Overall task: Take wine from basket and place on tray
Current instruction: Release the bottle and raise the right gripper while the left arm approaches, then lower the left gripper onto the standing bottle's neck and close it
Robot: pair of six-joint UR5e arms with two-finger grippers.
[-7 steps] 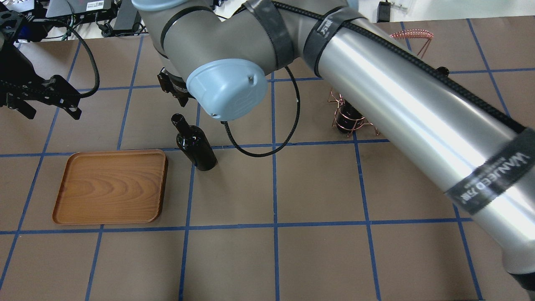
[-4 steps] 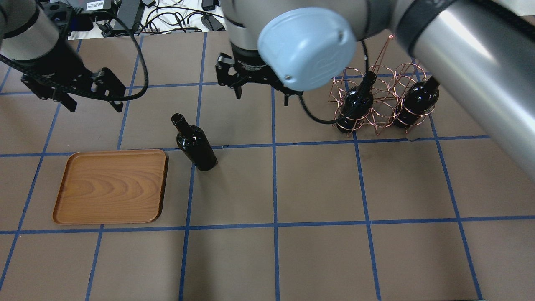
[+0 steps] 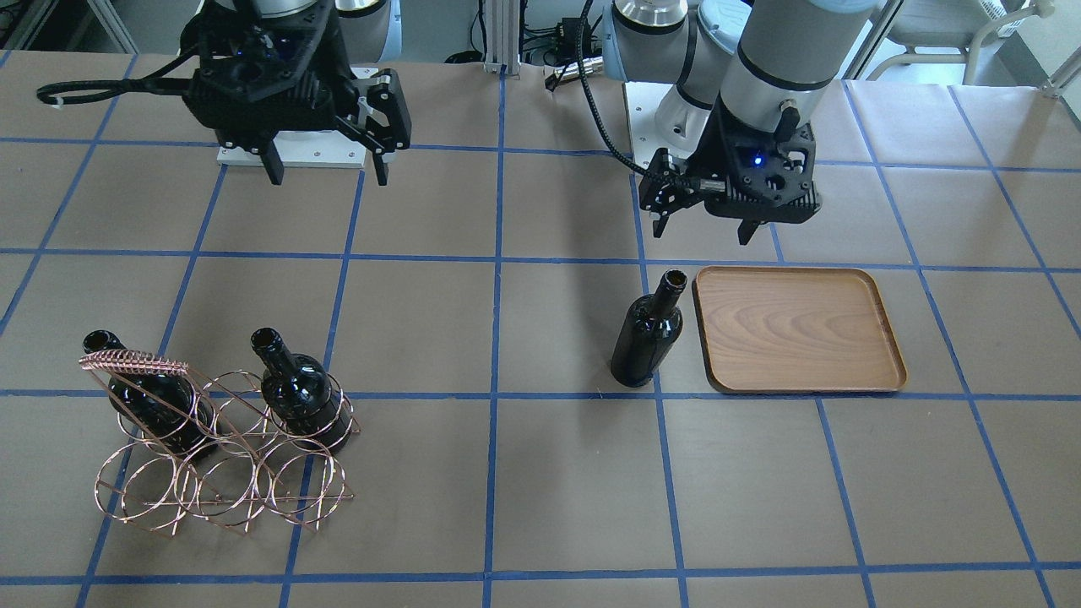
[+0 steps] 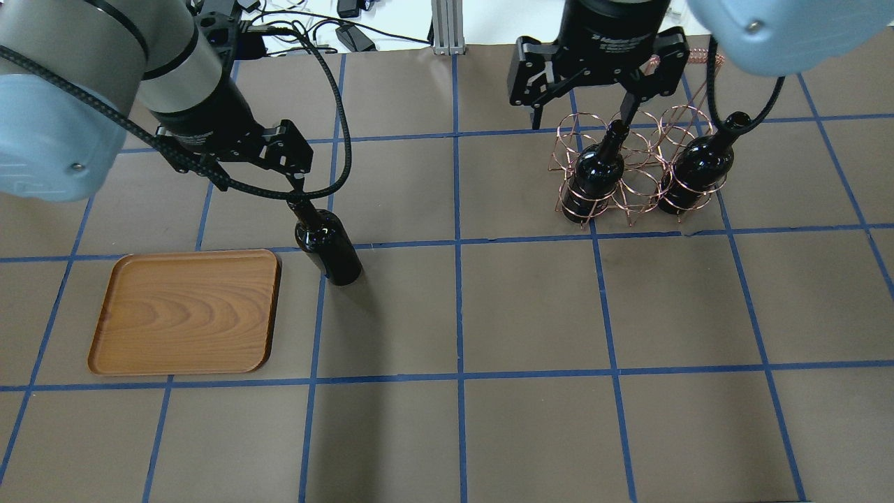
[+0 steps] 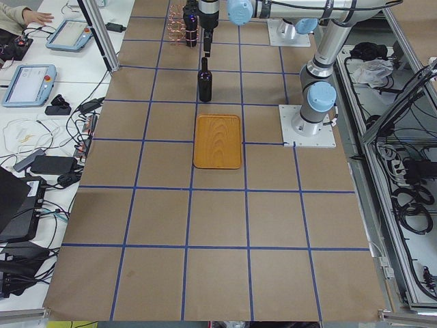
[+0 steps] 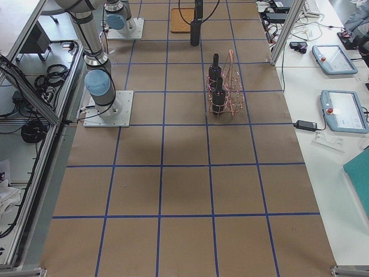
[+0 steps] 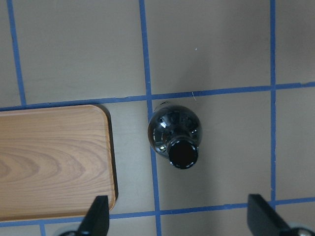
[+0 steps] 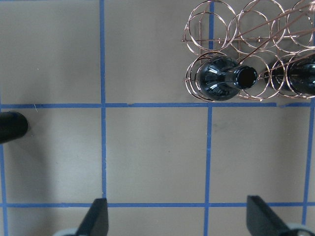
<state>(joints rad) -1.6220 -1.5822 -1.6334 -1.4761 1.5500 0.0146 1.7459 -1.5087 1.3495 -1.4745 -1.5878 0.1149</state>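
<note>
Directly over the lone wine bottle (image 4: 328,241) hovers the left pincer (image 4: 258,180), fingers spread apart and empty — the bottle stands upright on the surface (image 4: 531,314), just beside the wooden tray (image 4: 185,311). The right pincer (image 4: 583,112), also apart, hangs by the copper wire basket (image 4: 632,187) — two more bottles (image 4: 597,171) stand inside.

- Three wine bottles (image 4: 328,244) (image 4: 599,171) (image 4: 698,168).
- One basket (image 4: 639,185), seemingly with six ring slots; the wires overlap.
- One tray (image 4: 185,311).
- Two tools: left tool (image 3: 703,230), right tool (image 3: 328,173).
</note>
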